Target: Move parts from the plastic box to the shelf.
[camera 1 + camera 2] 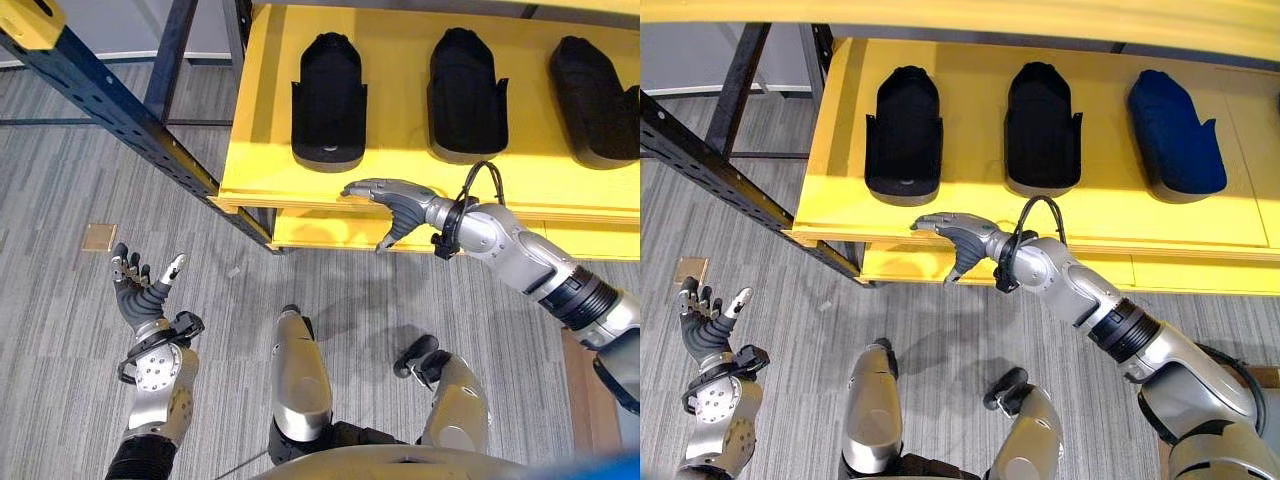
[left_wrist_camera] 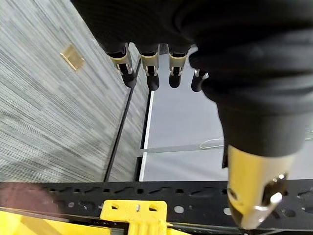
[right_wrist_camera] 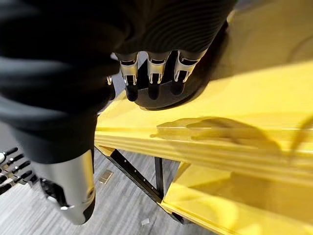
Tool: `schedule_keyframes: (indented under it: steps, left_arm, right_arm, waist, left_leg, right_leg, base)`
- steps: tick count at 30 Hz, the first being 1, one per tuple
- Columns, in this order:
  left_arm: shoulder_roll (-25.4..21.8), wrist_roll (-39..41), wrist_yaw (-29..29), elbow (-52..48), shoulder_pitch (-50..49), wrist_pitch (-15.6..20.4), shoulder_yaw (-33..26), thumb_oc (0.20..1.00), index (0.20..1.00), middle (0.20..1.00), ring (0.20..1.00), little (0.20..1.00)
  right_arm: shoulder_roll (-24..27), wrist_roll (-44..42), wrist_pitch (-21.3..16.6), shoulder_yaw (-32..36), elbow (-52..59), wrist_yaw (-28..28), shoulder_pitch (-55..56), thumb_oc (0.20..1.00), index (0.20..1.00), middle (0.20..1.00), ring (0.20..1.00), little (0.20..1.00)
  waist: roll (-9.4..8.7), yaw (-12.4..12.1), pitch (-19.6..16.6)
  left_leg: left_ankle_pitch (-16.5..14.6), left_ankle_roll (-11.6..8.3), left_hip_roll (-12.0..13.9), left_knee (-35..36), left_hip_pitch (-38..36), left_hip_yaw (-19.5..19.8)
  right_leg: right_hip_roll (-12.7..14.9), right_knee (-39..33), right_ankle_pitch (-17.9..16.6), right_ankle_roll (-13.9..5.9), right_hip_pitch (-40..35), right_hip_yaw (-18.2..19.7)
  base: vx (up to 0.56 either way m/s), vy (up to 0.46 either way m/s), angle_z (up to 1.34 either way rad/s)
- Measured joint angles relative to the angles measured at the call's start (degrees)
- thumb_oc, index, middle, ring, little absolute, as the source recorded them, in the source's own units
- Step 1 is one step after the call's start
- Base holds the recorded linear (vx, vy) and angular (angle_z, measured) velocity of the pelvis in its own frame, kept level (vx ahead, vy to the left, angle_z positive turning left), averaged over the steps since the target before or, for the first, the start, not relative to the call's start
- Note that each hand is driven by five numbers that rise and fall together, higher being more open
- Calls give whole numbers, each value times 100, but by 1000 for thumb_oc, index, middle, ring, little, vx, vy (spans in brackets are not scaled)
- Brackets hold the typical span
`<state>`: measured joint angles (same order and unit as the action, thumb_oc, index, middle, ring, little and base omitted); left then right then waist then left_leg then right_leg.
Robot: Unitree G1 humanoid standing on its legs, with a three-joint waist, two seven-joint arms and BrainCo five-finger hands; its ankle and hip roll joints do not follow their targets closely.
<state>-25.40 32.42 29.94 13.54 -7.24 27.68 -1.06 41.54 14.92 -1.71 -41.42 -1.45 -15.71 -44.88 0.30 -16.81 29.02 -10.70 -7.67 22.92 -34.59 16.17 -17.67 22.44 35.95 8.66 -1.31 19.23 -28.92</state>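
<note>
Parts: three dark moulded parts sit in a row on the yellow shelf (image 1: pixel 250 150); the nearest part (image 1: pixel 328 100) lies just beyond the fingers (image 1: pixel 362 187) of the right hand (image 1: pixel 400 203). Those fingers are straight and relaxed, holding nothing, hovering over the shelf's front edge close short of the part; contact cannot be told. Middle part (image 1: pixel 466 93) and far part (image 1: pixel 596 98) stand further to the right. Judgement: placement looks complete; best to draw the hand straight back and clear of the edge without nudging the part. Left hand (image 1: pixel 138 290) well above the floor (image 1: pixel 60 200), fingers spread, empty.
</note>
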Motion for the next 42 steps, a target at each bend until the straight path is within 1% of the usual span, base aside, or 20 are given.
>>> schedule_keyframes:
  steps: [2, 6, 13, 15, 22, 25, 28, 29, 33, 35, 38, 42]
  left_arm:
    - [2, 26, -1, 4, -13, 2, 0, 1000, 1000, 1000, 1000, 1000]
    - [8, 32, -2, 5, -52, 12, 10, 1000, 1000, 1000, 1000, 1000]
    - [7, 70, -3, 2, -51, 14, 98, 1000, 1000, 1000, 1000, 1000]
    - [8, 74, -2, 2, -52, 13, 100, 1000, 1000, 1000, 1000, 1000]
    - [14, 74, -2, 10, -49, 11, 112, 1000, 1000, 1000, 1000, 1000]
    - [16, 74, 1, 11, -46, 9, 116, 1000, 1000, 1000, 1000, 1000]
    - [18, 72, 9, 11, -28, 8, 176, 1000, 1000, 1000, 1000, 1000]
    - [18, 71, 19, 12, 3, -10, 203, 1000, 1000, 1000, 1000, 1000]
    - [77, 74, 4, 174, 189, -63, 227, 1000, 1000, 1000, 1000, 1000]
    - [95, 74, -2, 191, 227, -85, 330, 1000, 1000, 1000, 1000, 1000]
    - [113, 74, -7, 192, 233, -87, 451, 1000, 1000, 1000, 1000, 1000]
    - [133, 74, -2, 188, 294, -94, 461, 1000, 1000, 1000, 1000, 1000]
  right_arm:
    - [-2, 2, 0, 18, -2, -1, -2, 1000, 1000, 1000, 1000, 1000]
    - [-6, 1, -7, 18, -7, -5, -4, 1000, 1000, 1000, 1000, 1000]
    - [-12, 2, -14, 22, -6, -106, -4, 1000, 1000, 1000, 1000, 1000]
    - [-17, 3, -47, 20, -2, -168, -4, 1000, 1000, 1000, 1000, 1000]
    - [-144, 3, -52, -59, 0, -202, -37, 1000, 1000, 1000, 1000, 1000]
    - [-334, 5, -46, -89, 1, -202, -47, 1000, 1000, 1000, 1000, 1000]
    - [-417, 5, -1, -215, 1, -197, -184, 1000, 1000, 1000, 1000, 1000]
    - [-520, 5, 52, -215, -2, -159, -283, 1000, 1000, 1000, 1000, 1000]
    - [-623, 16, 131, -219, -138, -53, -423, 1000, 1000, 1000, 1000, 1000]
    - [-705, 180, 147, -233, -196, 11, -446, 1000, 1000, 1000, 1000, 1000]
    - [-728, 227, 153, -233, -197, 133, -475, 1000, 1000, 1000, 1000, 1000]
    - [-768, 228, 181, -228, -230, 353, -492, 1000, 1000, 1000, 1000, 1000]
  waist:
    - [6, -7, 77]
    - [4, -2, 84]
    - [7, 9, 86]
    - [7, -7, 86]
    - [13, -8, 89]
    - [19, -6, 93]
    - [54, -12, 114]
    - [70, -20, 123]
    - [68, -82, 125]
    - [70, -147, 130]
    - [62, -166, 134]
    - [54, -169, 137]
  left_leg:
    - [25, -41, -9, -45, 29, 23]
    - [30, -50, -15, -34, 45, 26]
    - [32, -44, -102, -18, 41, 37]
    - [17, -17, -108, -25, 51, 36]
    - [18, -13, -118, -35, 81, 16]
    - [18, -12, -126, -39, 82, 18]
    - [15, -7, -138, -46, 86, 19]
    - [14, -6, -145, -47, 99, 21]
    - [16, 1, -186, -76, 229, 30]
    - [23, -5, -185, -123, 278, 63]
    - [22, -4, -185, -141, 291, 74]
    - [3, 27, -190, -172, 347, 104]
  right_leg:
    - [41, 125, 18, 50, 55, 5]
    - [74, 253, 93, 87, 132, 25]
    - [170, 313, 124, 101, 161, 42]
    - [175, 304, 125, 99, 167, 47]
    - [191, 328, 122, 96, 233, 78]
    - [204, 354, 128, 95, 242, 84]
    - [222, 365, 130, 92, 244, 84]
    - [228, 368, 130, 92, 259, 88]
    - [269, 407, 132, 91, 403, 122]
    - [273, 445, 127, 95, 428, 123]
    - [272, 438, 120, 85, 419, 120]
    - [264, 406, 105, 75, 425, 117]
  base:
    - [-15, 35, 4]
    - [-5, 37, 0]
    - [2, 40, 2]
    - [2, 15, 0]
    - [9, 45, -1]
    - [-4, 47, 1]
    - [-7, 47, 1]
    - [-13, 49, 1]
    - [-10, 26, 0]
    - [-16, 52, 5]
    - [-12, 25, 2]
    - [-17, 41, 2]
